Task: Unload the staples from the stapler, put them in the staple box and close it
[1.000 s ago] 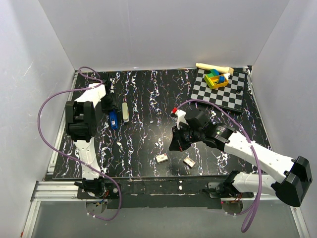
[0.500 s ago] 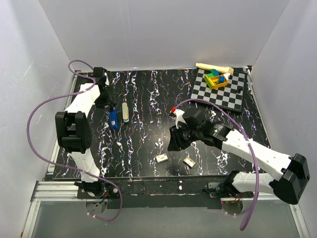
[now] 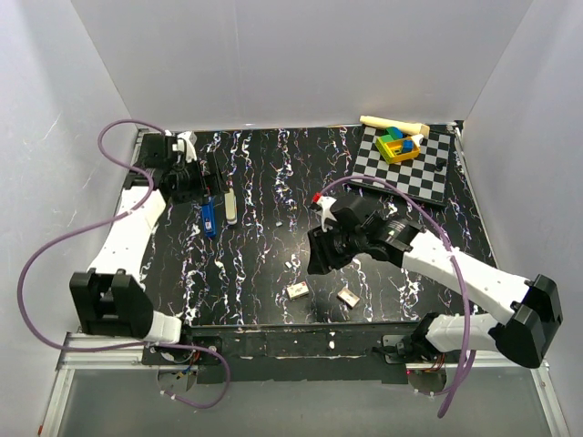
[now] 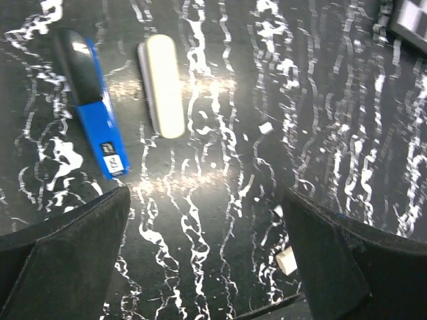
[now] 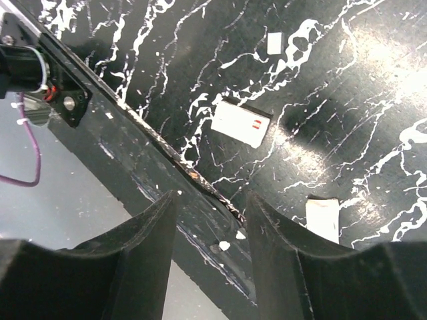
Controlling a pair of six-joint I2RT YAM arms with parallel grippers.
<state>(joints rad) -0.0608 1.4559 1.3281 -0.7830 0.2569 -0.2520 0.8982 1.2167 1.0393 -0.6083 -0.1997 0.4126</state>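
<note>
The stapler's blue body (image 4: 93,110) with a black top lies flat on the black marbled table, and also shows from above (image 3: 209,218). A pale elongated piece (image 4: 163,83) lies just right of it, apart from it (image 3: 231,205). My left gripper (image 4: 205,213) is wide open and holds nothing; it hovers just behind and left of the stapler (image 3: 202,175). My right gripper (image 5: 212,200) is open and empty over the table, just behind two small pale boxes. I cannot make out any staples.
Two small pale boxes (image 5: 240,123) (image 5: 322,220) lie near the front edge, seen from above at box (image 3: 297,291) and box (image 3: 347,296). Small white bits (image 4: 287,260) dot the table. A checkered mat (image 3: 428,177) with coloured blocks (image 3: 396,144) sits back right.
The left arm's elbow has swung toward the front while its gripper stayed by the stapler and opened wide. The right gripper has opened from shut and shifted slightly left.
</note>
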